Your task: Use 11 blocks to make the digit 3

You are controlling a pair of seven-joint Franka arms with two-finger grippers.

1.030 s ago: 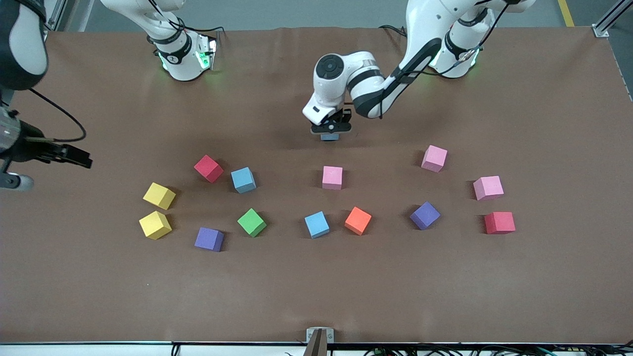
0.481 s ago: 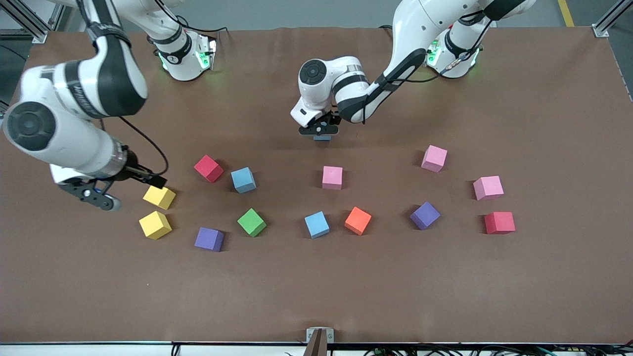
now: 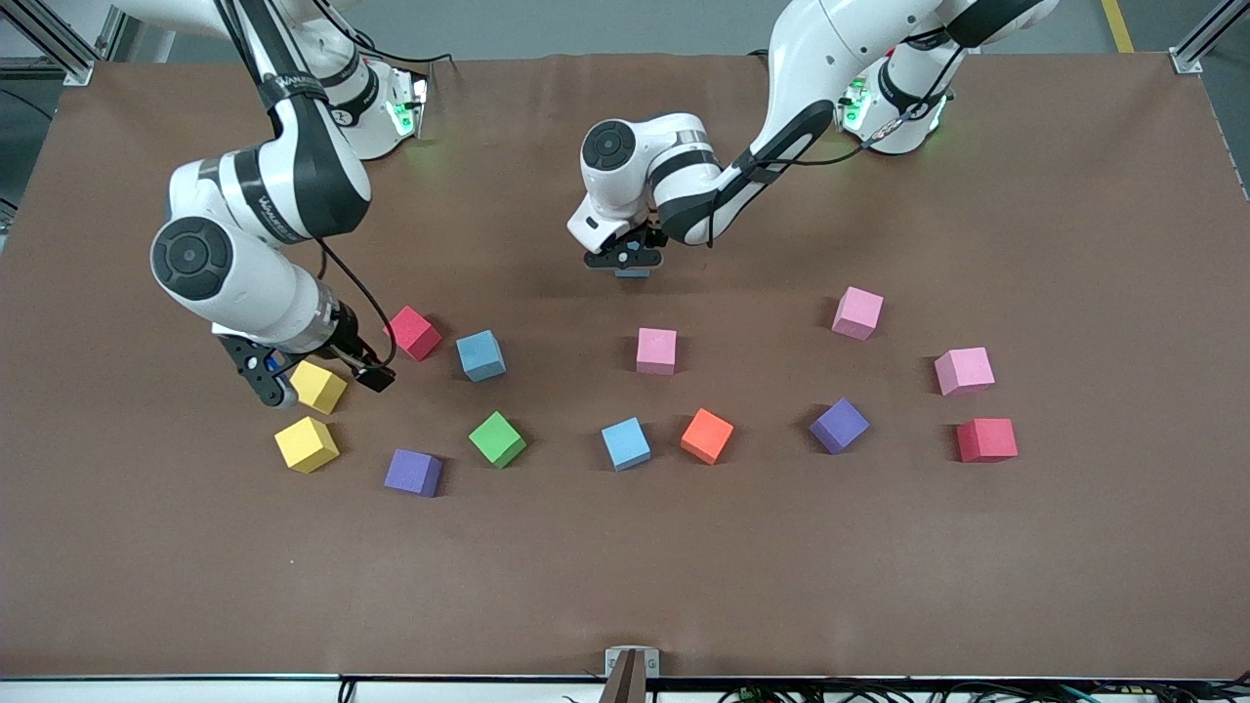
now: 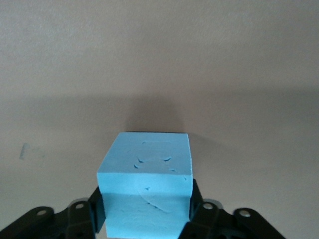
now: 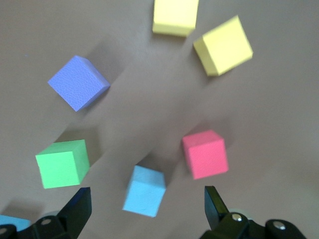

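My left gripper [image 3: 625,262] [image 4: 144,219] is low at the table, its fingers pressed on both sides of a light blue block [image 3: 633,272] [image 4: 144,184]. This spot is farther from the front camera than a pink block [image 3: 656,351]. My right gripper [image 3: 322,384] [image 5: 147,209] hangs open and empty over a yellow block [image 3: 314,387] [image 5: 223,45], beside a red cube [image 3: 412,333] [image 5: 205,154]. Loose on the table lie light blue [image 3: 480,354] [image 5: 144,190], green [image 3: 497,438], purple [image 3: 412,473], light blue [image 3: 625,443], orange [image 3: 706,435] and purple [image 3: 839,426] blocks.
A second yellow block [image 3: 307,444] lies nearer the camera than the first. Two pink blocks [image 3: 857,312] [image 3: 964,371] and a red cube [image 3: 986,439] lie toward the left arm's end. The brown table [image 3: 625,566] is bare near the camera.
The right arm has swung in from its end of the table to over the yellow block. The left gripper has shifted slightly toward the right arm's end with the light blue block.
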